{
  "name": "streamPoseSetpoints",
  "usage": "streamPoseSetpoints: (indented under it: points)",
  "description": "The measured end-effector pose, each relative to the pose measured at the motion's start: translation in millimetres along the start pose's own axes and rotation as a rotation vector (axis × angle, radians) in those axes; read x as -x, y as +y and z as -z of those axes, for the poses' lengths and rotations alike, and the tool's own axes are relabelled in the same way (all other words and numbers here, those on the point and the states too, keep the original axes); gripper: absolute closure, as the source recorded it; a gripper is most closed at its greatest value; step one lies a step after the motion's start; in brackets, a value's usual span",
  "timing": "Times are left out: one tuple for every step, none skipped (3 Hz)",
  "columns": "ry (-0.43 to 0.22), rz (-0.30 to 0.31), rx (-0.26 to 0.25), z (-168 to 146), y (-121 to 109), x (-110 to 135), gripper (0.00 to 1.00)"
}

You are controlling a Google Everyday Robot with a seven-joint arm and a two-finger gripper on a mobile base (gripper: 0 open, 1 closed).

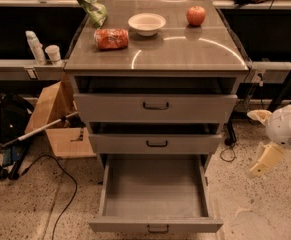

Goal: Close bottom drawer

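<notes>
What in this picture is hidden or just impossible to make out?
Camera view:
- gripper, at the right edge beside the cabinet: its arm is cut off by the frame.
- bottom drawer, pulled out: its rear runs hidden under the middle drawer.
- top drawer and middle drawer: insides lost in shadow behind their fronts.
- green bag: top cut off by the upper edge.

Single view: high, fairly near, facing down on the front of the grey three-drawer cabinet (155,109). My cream gripper (254,143) hangs at the view's right edge.
</notes>
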State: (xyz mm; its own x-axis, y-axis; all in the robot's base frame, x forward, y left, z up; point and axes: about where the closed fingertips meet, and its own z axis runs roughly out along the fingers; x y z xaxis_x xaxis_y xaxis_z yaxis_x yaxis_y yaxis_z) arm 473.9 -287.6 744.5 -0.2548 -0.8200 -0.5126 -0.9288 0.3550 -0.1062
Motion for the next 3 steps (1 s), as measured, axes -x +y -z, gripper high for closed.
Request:
streamPoseSetpoints:
  points:
    - [-0.013,-0.008,0.007,-14,5,-12,0.00]
    - [-0.028,-0.056,0.027,-35,13,-35,0.00]
    - [-0.034,-0.098,0.027,-54,20,-60,0.00]
